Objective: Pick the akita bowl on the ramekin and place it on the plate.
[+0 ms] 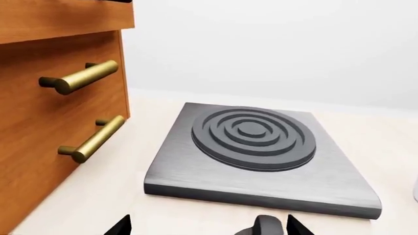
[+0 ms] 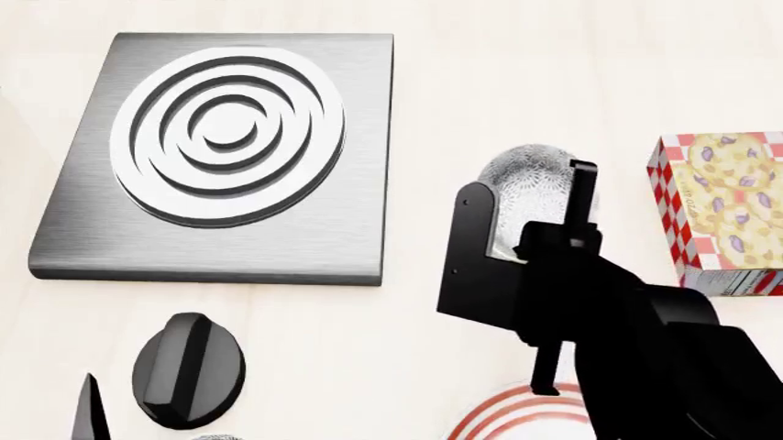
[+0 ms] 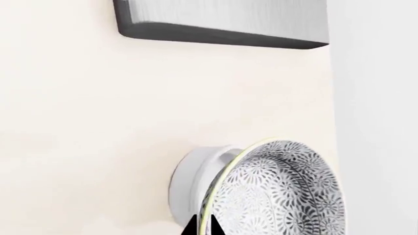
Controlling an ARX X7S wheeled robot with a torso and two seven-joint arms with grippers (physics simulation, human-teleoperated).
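The akita bowl (image 3: 282,193), speckled black and white, sits tilted on the white ramekin (image 3: 191,182). My right gripper (image 3: 202,227) is shut on the akita bowl's rim, one fingertip inside and one outside. In the head view, the akita bowl (image 2: 529,181) shows behind the black right gripper (image 2: 534,229), which hides most of the ramekin. A piece of the plate (image 2: 504,414), with red rings, shows at the lower edge beside the right arm. My left gripper (image 1: 209,228) is open and holds nothing, low over the counter in front of the hob.
A grey hob slab (image 2: 226,151) with raised rings lies at the back left. A black knob (image 2: 186,369) stands in front of it. A checked biscuit box (image 2: 722,211) lies at the right. Wooden drawers with brass handles (image 1: 81,77) stand beside the hob.
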